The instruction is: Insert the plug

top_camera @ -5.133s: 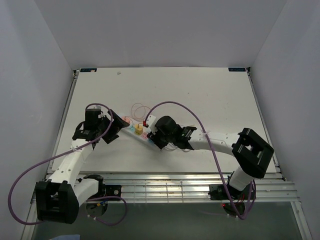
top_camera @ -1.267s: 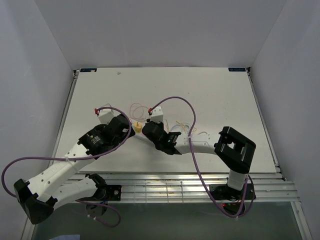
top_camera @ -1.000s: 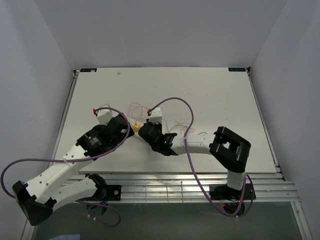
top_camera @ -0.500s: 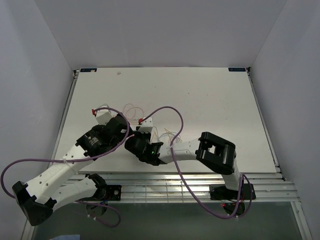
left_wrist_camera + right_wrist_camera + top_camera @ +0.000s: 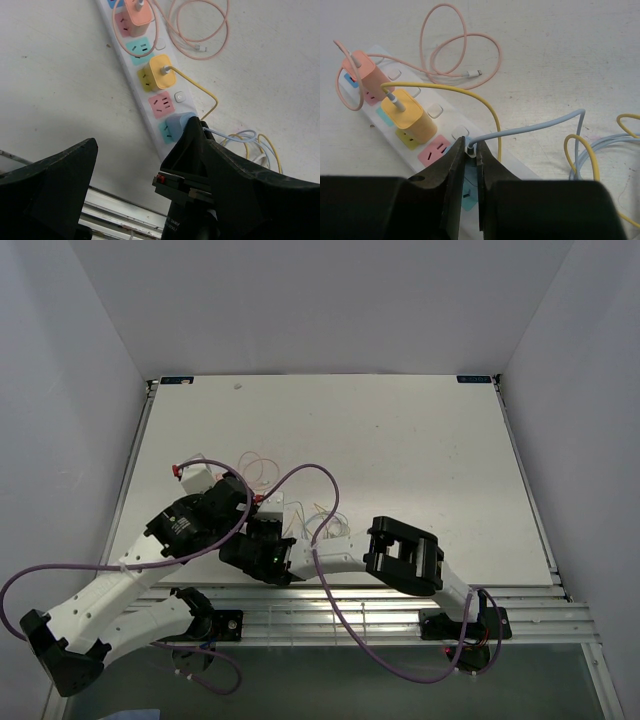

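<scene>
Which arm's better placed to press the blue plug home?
Right. Its pincer is shut on the blue plug at the power strip's end socket; the left pincer is open, holding nothing.

The left arm (image 5: 110, 590) reached forward from an elbow folded out to the left; the left gripper (image 5: 144, 134) pointed down, jaws spread wide. The right arm (image 5: 340, 558) stretched low and far to the left of its base; the right gripper (image 5: 469, 148), just beside the left one, had its fingers (image 5: 454, 172) pinched nearly together.
</scene>
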`<state>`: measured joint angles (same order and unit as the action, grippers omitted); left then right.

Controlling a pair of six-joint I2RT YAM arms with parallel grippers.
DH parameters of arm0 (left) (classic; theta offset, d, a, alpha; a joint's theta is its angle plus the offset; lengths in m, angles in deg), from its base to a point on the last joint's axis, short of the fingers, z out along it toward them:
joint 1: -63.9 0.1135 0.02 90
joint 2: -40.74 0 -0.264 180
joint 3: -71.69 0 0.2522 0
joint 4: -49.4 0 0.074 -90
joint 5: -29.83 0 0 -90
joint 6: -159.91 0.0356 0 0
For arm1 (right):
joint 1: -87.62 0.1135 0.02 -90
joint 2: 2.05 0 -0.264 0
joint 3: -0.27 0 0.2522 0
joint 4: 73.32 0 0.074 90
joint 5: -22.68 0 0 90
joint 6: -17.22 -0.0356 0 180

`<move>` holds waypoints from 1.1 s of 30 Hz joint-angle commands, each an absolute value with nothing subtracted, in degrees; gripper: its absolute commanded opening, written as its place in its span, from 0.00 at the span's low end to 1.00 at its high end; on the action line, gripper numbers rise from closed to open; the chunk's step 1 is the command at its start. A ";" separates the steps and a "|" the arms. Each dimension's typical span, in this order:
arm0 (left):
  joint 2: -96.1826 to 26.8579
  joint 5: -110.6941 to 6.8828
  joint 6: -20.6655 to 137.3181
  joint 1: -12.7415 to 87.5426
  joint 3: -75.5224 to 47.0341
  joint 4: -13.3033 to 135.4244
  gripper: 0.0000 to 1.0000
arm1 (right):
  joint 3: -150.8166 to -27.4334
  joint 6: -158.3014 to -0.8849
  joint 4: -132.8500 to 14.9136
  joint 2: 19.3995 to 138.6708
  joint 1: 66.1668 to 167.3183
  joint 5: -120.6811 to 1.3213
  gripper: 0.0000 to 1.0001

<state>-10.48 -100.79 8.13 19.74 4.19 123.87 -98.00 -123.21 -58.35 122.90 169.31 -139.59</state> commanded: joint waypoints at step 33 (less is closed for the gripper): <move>-14.72 -77.40 16.03 46.40 7.12 113.70 0.98 | -73.17 -88.69 -73.80 103.77 173.31 -102.49 0.61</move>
